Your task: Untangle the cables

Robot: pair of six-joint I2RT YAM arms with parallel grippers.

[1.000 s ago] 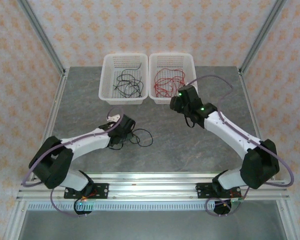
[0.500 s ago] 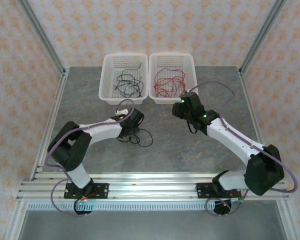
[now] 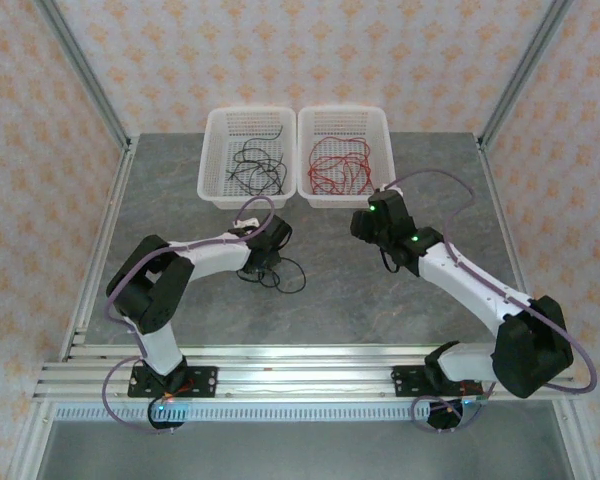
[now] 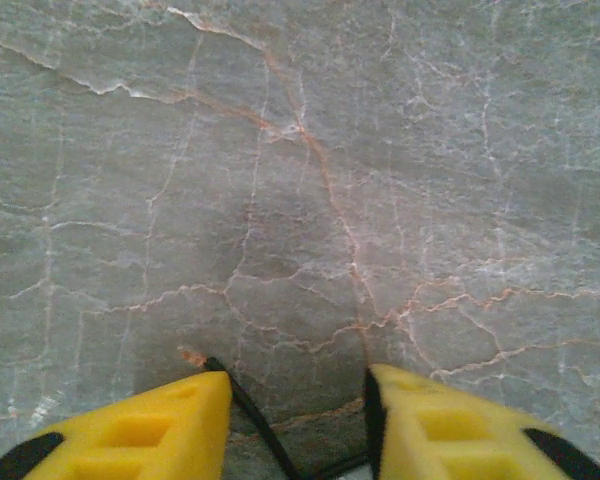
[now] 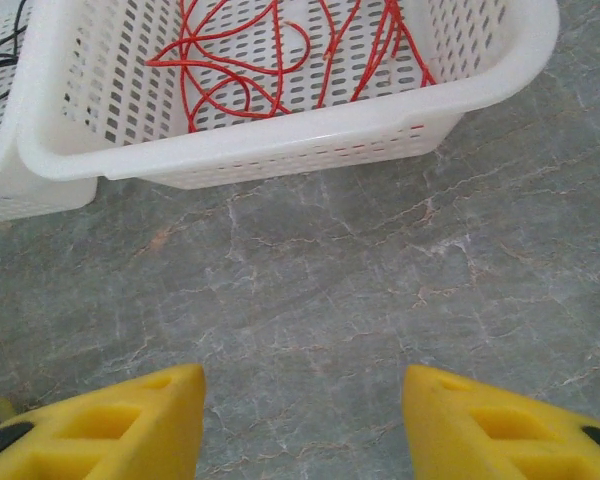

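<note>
Left end effector (image 4: 298, 385) straddling black cable (image 4: 250, 412) on surface (image 4: 400, 180), jaws spread, likely readying pickup; right end effector (image 5: 302, 388) hovering spread, empty, near basket (image 5: 310, 128) holding sorted red cables (image 5: 242, 72).

white baskets (image 3: 209, 160): two, at 12 o'clock
robot arms (image 3: 205, 255): two
loose black cable (image 4: 248, 415): one, on the table

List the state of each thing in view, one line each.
left gripper, open, jaws either side of the loose black cable
right gripper, open, nothing between the jaws
loose black cable, on the table, loosely looped
black cables, piled in the left basket
red cables, piled in the right basket
</note>
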